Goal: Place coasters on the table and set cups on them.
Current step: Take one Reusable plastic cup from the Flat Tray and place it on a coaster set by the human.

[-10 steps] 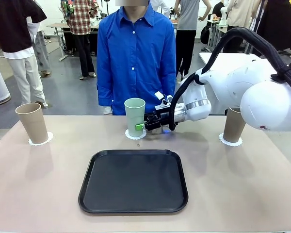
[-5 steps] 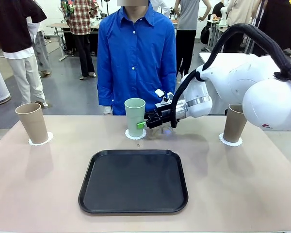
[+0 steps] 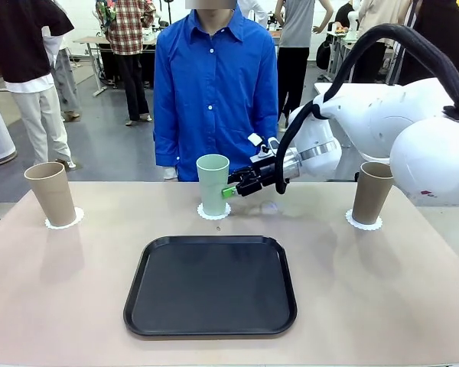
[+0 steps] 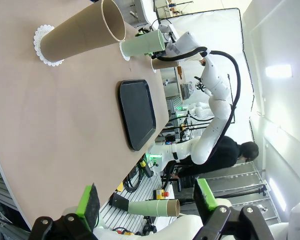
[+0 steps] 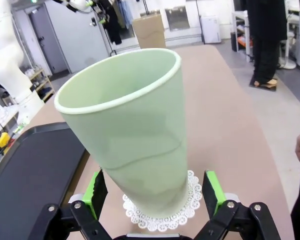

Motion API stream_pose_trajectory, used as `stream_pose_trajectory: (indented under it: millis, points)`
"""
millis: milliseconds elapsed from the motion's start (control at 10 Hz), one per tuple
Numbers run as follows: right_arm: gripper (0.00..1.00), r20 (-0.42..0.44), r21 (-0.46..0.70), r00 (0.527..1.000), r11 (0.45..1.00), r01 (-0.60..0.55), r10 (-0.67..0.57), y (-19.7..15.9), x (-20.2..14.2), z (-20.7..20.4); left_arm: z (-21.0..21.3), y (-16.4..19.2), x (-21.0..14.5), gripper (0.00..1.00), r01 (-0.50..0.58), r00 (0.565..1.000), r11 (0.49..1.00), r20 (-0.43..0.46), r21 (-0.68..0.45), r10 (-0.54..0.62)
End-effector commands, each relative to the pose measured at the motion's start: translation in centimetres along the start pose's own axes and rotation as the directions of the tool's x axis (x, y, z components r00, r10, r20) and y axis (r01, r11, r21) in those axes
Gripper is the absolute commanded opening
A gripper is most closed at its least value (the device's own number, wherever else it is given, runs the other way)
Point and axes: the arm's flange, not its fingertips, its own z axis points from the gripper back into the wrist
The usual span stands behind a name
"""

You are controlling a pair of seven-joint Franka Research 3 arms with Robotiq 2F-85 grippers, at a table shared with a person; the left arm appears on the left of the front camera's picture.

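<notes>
On the wide beige-tan matte tabletop [image 3: 76, 290], three tall tapered handleless tumblers are standing upright, long axes vertical and open mouths pointing up, each on a small round white paper doily with a scalloped, lacy edge.

Going left to right: at about ten o'clock from the tray, the left tan-brown matte tumbler [image 3: 50, 193] is sitting on its doily [image 3: 64, 221] near the table's left edge. In the left wrist view it is lying sideways across the picture because the camera is rolled. The left gripper [image 4: 145, 204] is hanging well apart from everything, its green-padded fingers [image 4: 89, 201] spread wide and holding nothing.

In the middle, a black smooth plastic tray with rounded corners and a raised rim [image 3: 210, 330] is lying flat. At twelve o'clock from it, the pale mint-green tumbler [image 3: 213, 183] is resting on its lace doily [image 3: 213, 213], narrow base down. The right gripper [image 3: 233, 191] is reaching in from three o'clock, just beside the cup at mid-height. Seen from the right wrist view, its two green pads [image 5: 212, 192] are flanking the cup's lower part with the jaws fully spread, not pinching it.

At two o'clock from the tray, the right tan-brown tumbler [image 3: 371, 192] is standing on its doily [image 3: 364, 223], partly behind the white arm.

A person in a blue buttoned shirt [image 3: 214, 92] is standing at the far side.
</notes>
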Motion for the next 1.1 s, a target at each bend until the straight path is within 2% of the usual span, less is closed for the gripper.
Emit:
stream_pose_trajectory:
  millis: [0,200,400,600,700,800,1000]
  points:
    - [1.0,-0.069,-0.041,0.997,0.999,0.03,-0.033,1.3,0.9,1.2,0.0,-0.2,-0.1,1.0,-0.002,1.0,1.0,0.003,0.004,0.002]
    - [1.0,-0.126,-0.091,0.991,0.995,0.04,-0.052,2.6,2.1,2.7,0.0,-0.2,-0.1,1.0,-0.002,1.0,1.0,0.003,0.004,0.002]
    - [1.0,-0.206,-0.242,0.957,0.958,0.155,-0.207,5.2,4.6,5.3,0.0,-0.2,-0.1,1.0,-0.002,1.0,1.0,0.003,0.004,0.002]
    - [1.0,-0.258,-0.378,0.879,0.879,0.29,-0.4,8.3,7.3,7.4,0.0,-0.2,-0.1,1.0,-0.002,1.0,1.0,0.003,0.004,0.002]
    - [1.0,-0.235,-0.473,0.838,0.811,0.345,-0.493,10.0,8.9,7.5,0.0,-0.2,-0.1,1.0,-0.002,1.0,1.0,0.003,0.004,0.002]
    - [1.0,-0.224,-0.531,0.806,0.762,0.37,-0.548,11.8,10.9,7.0,0.0,-0.2,-0.1,1.0,-0.002,1.0,1.0,0.003,0.004,0.002]
    - [1.0,-0.271,-0.616,0.729,0.695,0.37,-0.628,15.7,14.6,5.0,0.0,-0.2,-0.1,1.0,-0.002,1.0,1.0,0.003,0.004,0.002]
